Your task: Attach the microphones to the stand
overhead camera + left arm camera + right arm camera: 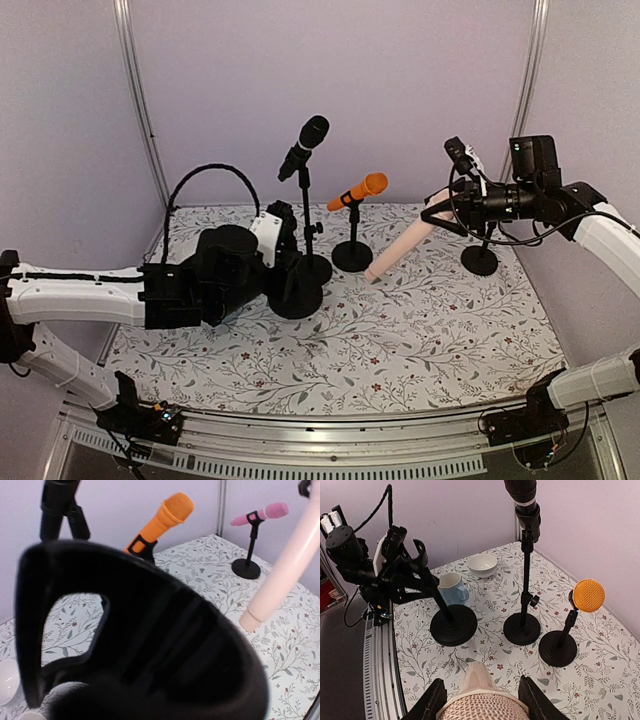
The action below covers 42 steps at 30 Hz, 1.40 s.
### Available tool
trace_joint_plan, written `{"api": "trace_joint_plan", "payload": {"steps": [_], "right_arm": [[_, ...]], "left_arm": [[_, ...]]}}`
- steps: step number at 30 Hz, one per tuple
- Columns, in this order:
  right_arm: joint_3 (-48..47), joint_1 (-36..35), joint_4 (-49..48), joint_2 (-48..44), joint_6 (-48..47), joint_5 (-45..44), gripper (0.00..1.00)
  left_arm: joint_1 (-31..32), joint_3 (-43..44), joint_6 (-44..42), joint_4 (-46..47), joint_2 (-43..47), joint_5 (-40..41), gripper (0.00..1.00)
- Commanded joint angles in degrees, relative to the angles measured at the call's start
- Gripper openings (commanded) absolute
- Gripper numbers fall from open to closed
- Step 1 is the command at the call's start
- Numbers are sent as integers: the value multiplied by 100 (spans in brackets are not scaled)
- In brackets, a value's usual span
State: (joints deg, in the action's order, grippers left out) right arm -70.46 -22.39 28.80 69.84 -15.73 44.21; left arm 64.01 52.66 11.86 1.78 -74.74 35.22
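My right gripper [438, 207] is shut on the head end of the pale beige-pink microphone [403, 247], which slants down to the left above the table; its fingers [433, 700] flank the mesh head [485, 707]. The black microphone [306, 143] sits on the tall stand [522, 626]. The orange microphone [358, 190] sits on a short stand [558, 648]. The bright pink microphone [261, 515] sits on its stand at the far right. My left gripper [278, 238] is shut on the pole of a stand [453, 625] with an empty clip [418, 554]. That black clip [150, 645] blocks the left wrist view.
A blue-and-white mug [452, 588] and a white bowl [482, 565] stand behind the held stand at the table's left. Booth walls close in the back and sides. Floral cloth [350, 350] covers the table.
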Motion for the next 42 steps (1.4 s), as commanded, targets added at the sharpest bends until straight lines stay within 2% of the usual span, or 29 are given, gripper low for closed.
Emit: {"api": "trace_joint_plan", "payload": {"steps": [1, 9, 15, 19, 25, 29, 34, 42], "right_arm": [[-547, 33, 125, -198, 28, -11, 0], [-638, 33, 253, -413, 63, 214, 0], [-639, 33, 268, -500, 18, 250, 0], [-604, 33, 301, -539, -72, -34, 0], [-497, 28, 295, -614, -80, -187, 0], [-423, 33, 305, -718, -114, -464, 0], [-314, 29, 308, -796, -165, -592, 0], [-316, 33, 293, -780, -159, -513, 0]], "left_arm": [[215, 281, 37, 921, -490, -709, 0], [248, 14, -113, 2520, -1248, -1968, 0], [241, 274, -266, 2935, -2038, -1985, 0], [208, 533, -495, 3062, -2511, -1904, 0], [146, 732, -778, 3222, -2932, -2022, 1], [11, 702, -749, 3206, -3017, -2209, 11], [-40, 615, -672, 3229, -3059, -2002, 26], [198, 632, -15, 3228, -3290, -633, 52]]}}
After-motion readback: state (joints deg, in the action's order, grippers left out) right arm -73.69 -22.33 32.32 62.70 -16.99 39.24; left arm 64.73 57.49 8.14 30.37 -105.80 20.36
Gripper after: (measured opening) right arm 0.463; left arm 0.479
